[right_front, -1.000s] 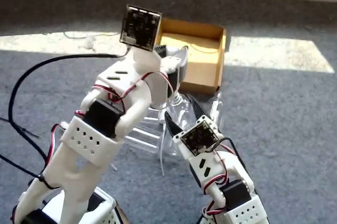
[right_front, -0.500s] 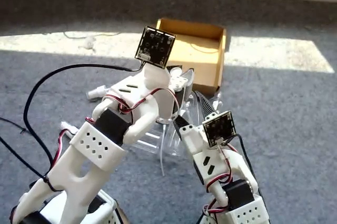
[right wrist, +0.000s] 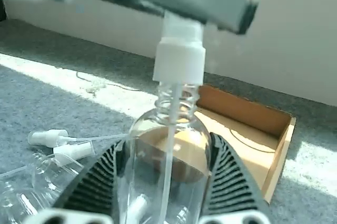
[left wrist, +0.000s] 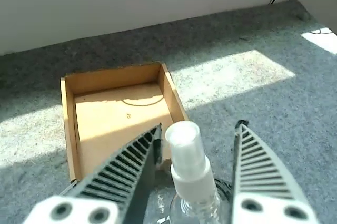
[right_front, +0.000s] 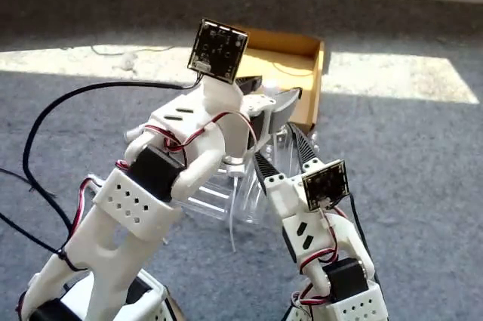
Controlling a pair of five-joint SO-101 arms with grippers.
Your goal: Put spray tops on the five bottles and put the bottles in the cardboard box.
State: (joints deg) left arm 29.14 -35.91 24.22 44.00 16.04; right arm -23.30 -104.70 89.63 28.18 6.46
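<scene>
Well, on the grey carpeted counter (right_front: pixel 407 170) lies the shallow brown cardboard box (right_front: pixel 281 72). Just in front of it, the right claw (right wrist: pixel 166 147) grips the clear round bottle (right wrist: pixel 152 176) upright. The left claw (left wrist: pixel 199 127) stands wide either side of its white spray top (left wrist: pixel 185 150).

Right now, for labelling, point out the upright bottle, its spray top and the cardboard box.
bottle (right wrist: pixel 168 153), right wrist view, belly
spray top (left wrist: pixel 184 137), left wrist view, cap
cardboard box (left wrist: pixel 113 113), left wrist view, floor
</scene>
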